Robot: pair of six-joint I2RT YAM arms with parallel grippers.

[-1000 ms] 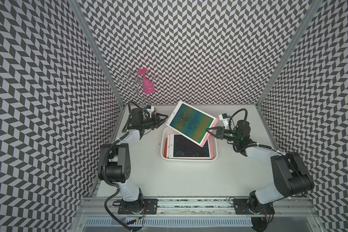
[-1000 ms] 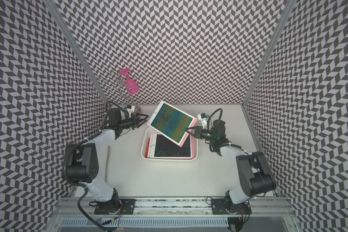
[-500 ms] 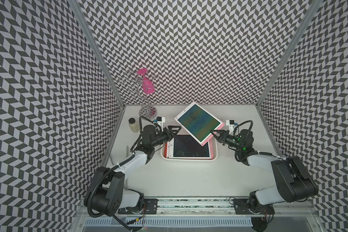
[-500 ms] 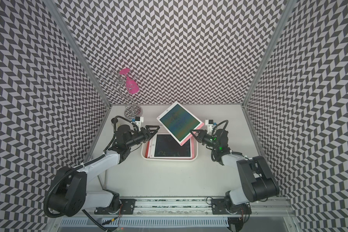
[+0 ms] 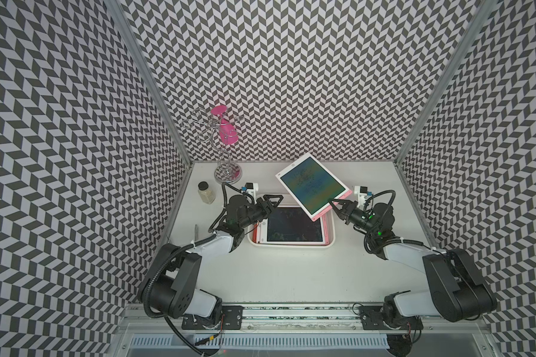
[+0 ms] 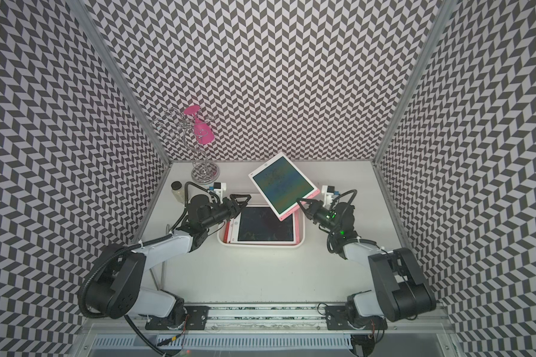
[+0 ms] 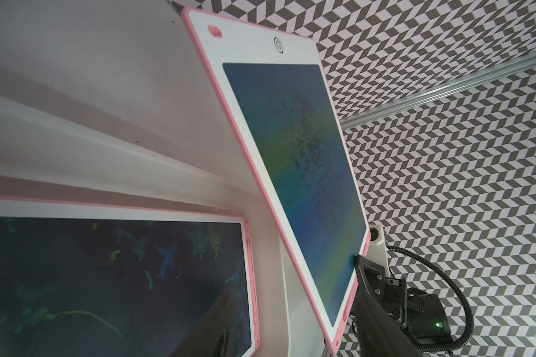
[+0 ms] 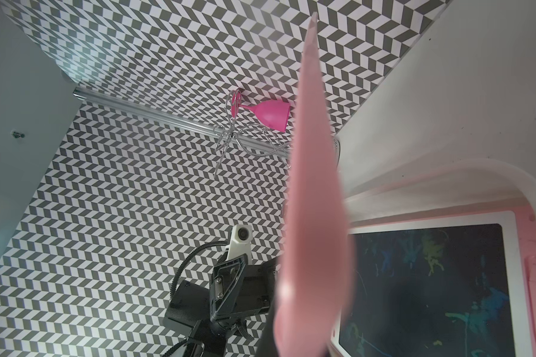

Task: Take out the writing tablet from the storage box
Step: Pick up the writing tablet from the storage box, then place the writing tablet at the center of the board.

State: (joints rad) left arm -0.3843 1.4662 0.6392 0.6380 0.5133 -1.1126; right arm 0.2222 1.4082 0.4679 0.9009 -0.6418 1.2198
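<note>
The lift-out step is under way. The right gripper (image 5: 334, 206) is clamping the middle of one short edge of a flat, pink-edged white plastic writing tablet (image 5: 311, 187) with a blue-green screen. It is holding the writing tablet in the air, tilted, with the far end raised toward the back wall. In both top views, only the near corner is overhanging the far right corner of the shallow white plastic storage box (image 5: 331, 231); the rest is hanging out beyond the rim. From the right wrist view the writing tablet is showing edge-on as a pink blur, which fits a pinch on its edge.

A second tablet (image 5: 294, 227), also white with a pink edge but with a dark scribbled screen, is lying flat inside the storage box. The left gripper (image 5: 276, 201) is hovering over the left end of the storage box, its jaws apart and gripping nothing.

The writing tablet looks clear of the box walls. The next move likely calls for carrying it sideways to a bare stretch of the pale surface (image 5: 291, 278), levelling it, lowering it and then releasing it. Because a long flat panel pinched at one short edge may droop or swing, a slow carry seems wise. The path should also avoid the silver wire stand (image 5: 226, 160) and the small glass jar (image 5: 206, 193).
</note>
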